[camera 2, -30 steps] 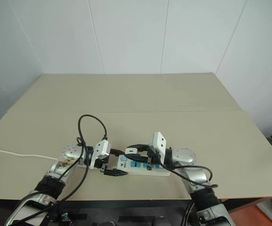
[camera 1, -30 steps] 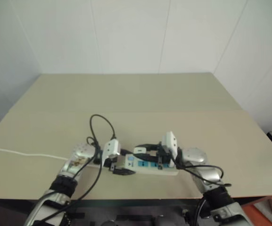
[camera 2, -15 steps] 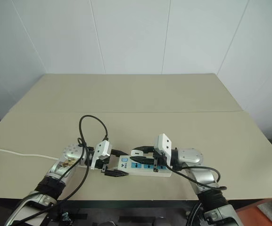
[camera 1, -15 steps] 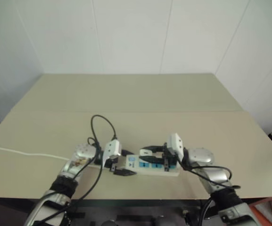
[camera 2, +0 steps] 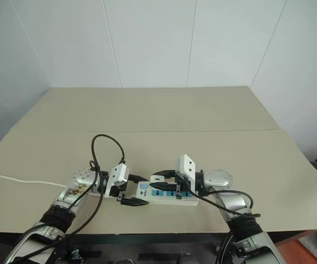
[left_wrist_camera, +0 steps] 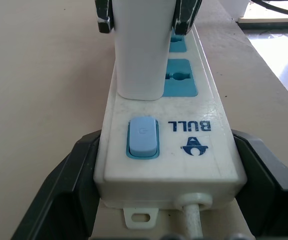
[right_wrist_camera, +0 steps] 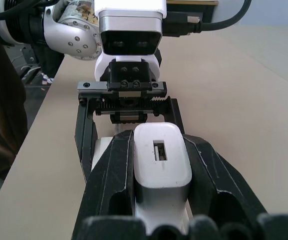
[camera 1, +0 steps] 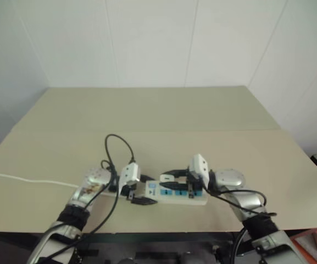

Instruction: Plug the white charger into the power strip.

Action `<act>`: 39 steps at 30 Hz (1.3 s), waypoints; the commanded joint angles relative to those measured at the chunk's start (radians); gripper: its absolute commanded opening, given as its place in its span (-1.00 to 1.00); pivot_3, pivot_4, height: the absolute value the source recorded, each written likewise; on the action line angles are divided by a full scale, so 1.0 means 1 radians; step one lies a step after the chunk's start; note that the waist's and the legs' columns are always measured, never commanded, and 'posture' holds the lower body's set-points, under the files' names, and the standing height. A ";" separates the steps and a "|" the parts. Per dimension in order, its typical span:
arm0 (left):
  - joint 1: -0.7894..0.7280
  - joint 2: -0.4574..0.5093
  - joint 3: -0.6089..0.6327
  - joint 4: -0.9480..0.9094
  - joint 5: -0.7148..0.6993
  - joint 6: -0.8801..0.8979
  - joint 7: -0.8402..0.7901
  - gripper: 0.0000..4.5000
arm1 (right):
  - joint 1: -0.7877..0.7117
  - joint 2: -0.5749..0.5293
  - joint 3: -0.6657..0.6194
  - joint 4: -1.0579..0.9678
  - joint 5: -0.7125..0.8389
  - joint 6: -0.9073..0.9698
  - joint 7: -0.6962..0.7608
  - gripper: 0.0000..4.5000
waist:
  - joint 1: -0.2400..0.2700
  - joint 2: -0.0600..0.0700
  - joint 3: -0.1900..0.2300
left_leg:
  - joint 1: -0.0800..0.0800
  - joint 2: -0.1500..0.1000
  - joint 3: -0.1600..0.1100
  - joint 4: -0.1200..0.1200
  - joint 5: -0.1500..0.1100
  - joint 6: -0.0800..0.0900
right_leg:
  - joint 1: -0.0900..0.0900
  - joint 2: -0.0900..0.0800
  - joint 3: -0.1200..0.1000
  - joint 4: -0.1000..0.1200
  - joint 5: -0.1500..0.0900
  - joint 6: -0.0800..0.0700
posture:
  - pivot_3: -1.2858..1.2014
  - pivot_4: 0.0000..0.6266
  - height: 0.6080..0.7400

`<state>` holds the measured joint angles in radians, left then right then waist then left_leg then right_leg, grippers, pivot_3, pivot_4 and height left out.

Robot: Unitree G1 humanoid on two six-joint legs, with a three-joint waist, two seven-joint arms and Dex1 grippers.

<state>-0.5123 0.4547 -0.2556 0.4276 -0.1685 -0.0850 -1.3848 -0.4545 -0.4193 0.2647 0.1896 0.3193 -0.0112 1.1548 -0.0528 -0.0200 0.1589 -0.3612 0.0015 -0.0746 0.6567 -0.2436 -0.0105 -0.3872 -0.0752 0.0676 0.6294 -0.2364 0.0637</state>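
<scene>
Right gripper (right_wrist_camera: 162, 200) clamps the white charger (right_wrist_camera: 162, 155) seated on the power strip (left_wrist_camera: 193, 150), left gripper (left_wrist_camera: 168, 200) pinching its switch end; insertion step, next probably press fully home.

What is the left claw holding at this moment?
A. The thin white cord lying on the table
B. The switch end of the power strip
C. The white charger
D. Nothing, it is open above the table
B: in the left wrist view the fingers press both sides of the power strip at its switch end, while the white charger is held by the right claw.
</scene>
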 commanded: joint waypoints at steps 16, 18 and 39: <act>0.065 0.040 -0.012 -0.014 0.036 0.023 0.031 0.46 | -0.002 -0.043 0.047 0.127 -0.084 0.058 0.036 -0.48 | 0.001 -0.002 -0.011 | 0.007 0.000 0.002 -0.007 0.000 0.000 | 0.003 0.000 0.002 -0.001 -0.002 -0.001 | 0.03 -0.52 1.00; 0.058 0.040 -0.011 -0.006 0.036 0.020 0.032 0.46 | -0.006 -0.045 0.050 0.126 -0.079 0.063 0.046 -0.33 | 0.002 -0.002 -0.011 | 0.007 0.000 0.002 -0.007 0.000 0.000 | 0.003 0.000 0.002 -0.001 -0.002 -0.001 | 0.03 -0.52 1.00; 0.002 0.049 0.055 -0.058 -0.059 0.089 0.011 0.98 | -0.057 -0.118 -0.055 0.081 -0.023 0.099 0.132 1.00 | 0.008 -0.004 -0.007 | 0.002 0.000 0.002 -0.008 0.000 0.000 | -0.002 0.000 0.001 -0.001 -0.003 -0.001 | 0.03 -0.52 1.00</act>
<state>-0.4969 0.4761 -0.2371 0.4178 -0.1964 -0.0185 -1.3577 -0.5064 -0.5174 0.2407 0.2638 0.2916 0.0823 1.2723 -0.0447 -0.0236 0.1523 -0.3607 0.0015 -0.0732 0.6486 -0.2434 -0.0110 -0.3904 -0.0754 0.0690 0.6285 -0.2389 0.0623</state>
